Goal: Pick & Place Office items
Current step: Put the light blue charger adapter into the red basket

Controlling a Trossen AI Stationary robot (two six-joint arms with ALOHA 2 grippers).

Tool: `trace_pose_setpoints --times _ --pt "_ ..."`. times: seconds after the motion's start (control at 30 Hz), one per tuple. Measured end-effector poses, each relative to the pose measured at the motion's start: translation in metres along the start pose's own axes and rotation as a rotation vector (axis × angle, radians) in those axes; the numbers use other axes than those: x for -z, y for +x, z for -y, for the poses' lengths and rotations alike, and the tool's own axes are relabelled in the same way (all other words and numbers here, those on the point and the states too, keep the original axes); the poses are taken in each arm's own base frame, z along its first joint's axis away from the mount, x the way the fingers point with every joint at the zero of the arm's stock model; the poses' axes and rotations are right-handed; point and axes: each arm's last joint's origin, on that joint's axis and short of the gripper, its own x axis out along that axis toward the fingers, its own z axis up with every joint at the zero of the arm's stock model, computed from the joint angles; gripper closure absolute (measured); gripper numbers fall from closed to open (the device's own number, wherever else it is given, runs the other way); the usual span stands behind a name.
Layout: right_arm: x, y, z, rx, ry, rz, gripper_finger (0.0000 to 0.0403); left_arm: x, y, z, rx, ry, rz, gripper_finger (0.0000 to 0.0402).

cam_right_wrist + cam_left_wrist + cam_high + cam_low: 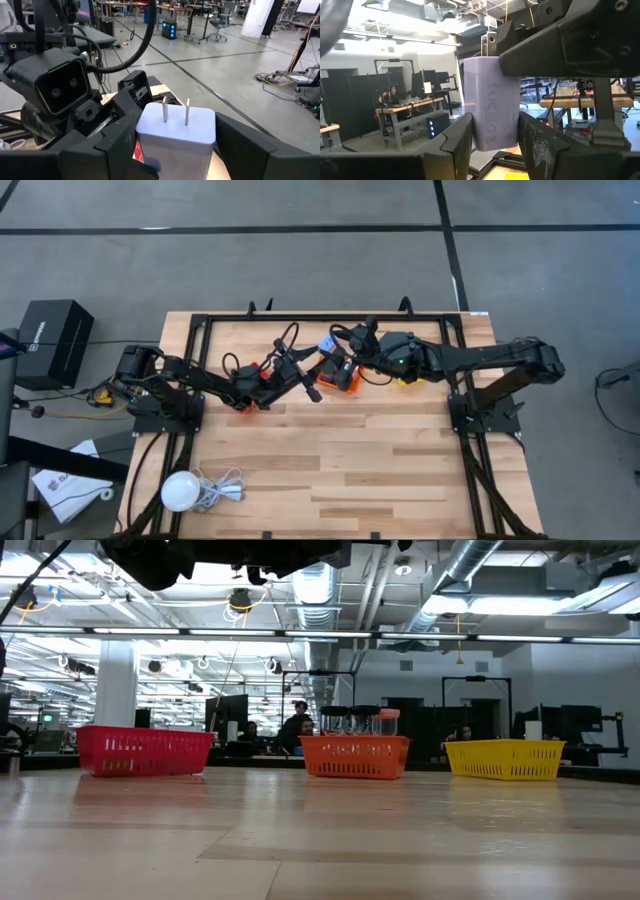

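A pale lavender wall plug (490, 100) with two metal prongs (175, 111) hangs in the air between both arms, above the orange basket (347, 377) at the table's far middle. My left gripper (495, 142) is shut on it. My right gripper (175, 150) stands open, with its fingers on either side of the plug's prong end. In the high view the plug (327, 343) shows as a small light spot where my left gripper (318, 360) and right gripper (340, 347) meet. Dark cylinders and a pink-topped one (388, 721) show above the orange basket's rim (355, 742). My left gripper pinches the plug's end away from the prongs (492, 137), on two opposite sides, between its two fingers. The fingers slant slightly upward from the table's left side. The plug stands clear of the table and baskets, prongs pointing away from this gripper. My right gripper has one finger (560, 45) close against the plug's side near the prongs; I cannot tell whether it touches.
A red basket (145, 750), the orange one and a yellow basket (505, 758) stand in a row along the far side. A white globe with a coiled cord (182, 490) lies at the near left. People sit at desks beyond the table.
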Motion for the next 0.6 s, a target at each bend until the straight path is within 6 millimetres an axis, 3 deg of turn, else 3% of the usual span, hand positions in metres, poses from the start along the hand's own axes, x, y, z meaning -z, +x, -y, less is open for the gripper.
trace_pose_setpoints --times 0.4,0.6 --pt "-0.001 -0.002 0.001 0.006 -0.033 -0.003 0.0158 0.002 0.0 -0.001 -0.035 0.014 -0.022 0.027" --pt "-0.011 -0.016 0.007 0.003 -0.033 0.023 0.0158 0.004 -0.001 -0.002 -0.09 0.027 -0.057 0.0269"
